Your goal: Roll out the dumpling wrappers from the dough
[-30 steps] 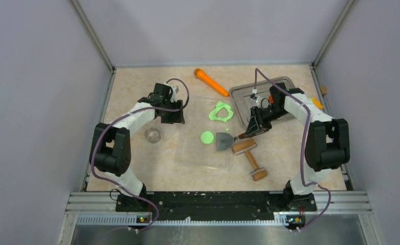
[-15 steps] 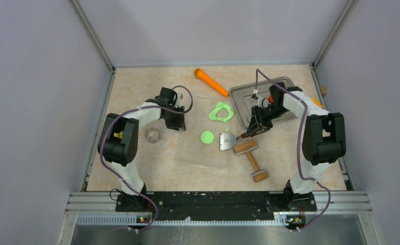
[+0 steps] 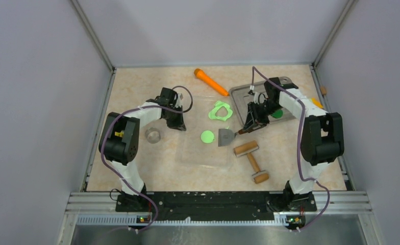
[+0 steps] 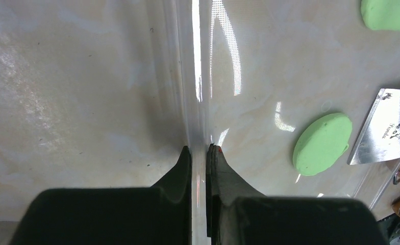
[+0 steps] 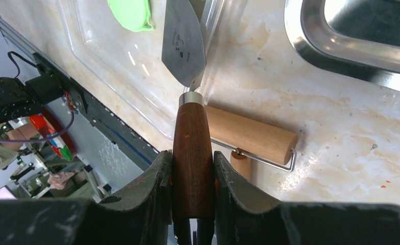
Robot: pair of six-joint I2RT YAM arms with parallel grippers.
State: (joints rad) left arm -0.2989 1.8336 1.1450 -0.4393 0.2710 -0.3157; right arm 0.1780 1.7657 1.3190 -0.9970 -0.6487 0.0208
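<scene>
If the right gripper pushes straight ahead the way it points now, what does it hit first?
Probably the green disc, through the scraper that the right gripper holds: its blade leads, and the disc lies just ahead, slightly left. Depth is unclear, so it might slip past.

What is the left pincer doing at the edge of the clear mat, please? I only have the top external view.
Observer: In the left wrist view, the left pincer has its fingers nearly together. The raised edge of the clear mat runs into the thin gap between them.
Operator: Thank you. And how is the right pincer holding its tool?
Observer: The right wrist view shows the right pincer clamped on both sides of the dark wooden handle of the scraper, just behind the metal collar. The blade lies beside the dumpling wrapper.
</scene>
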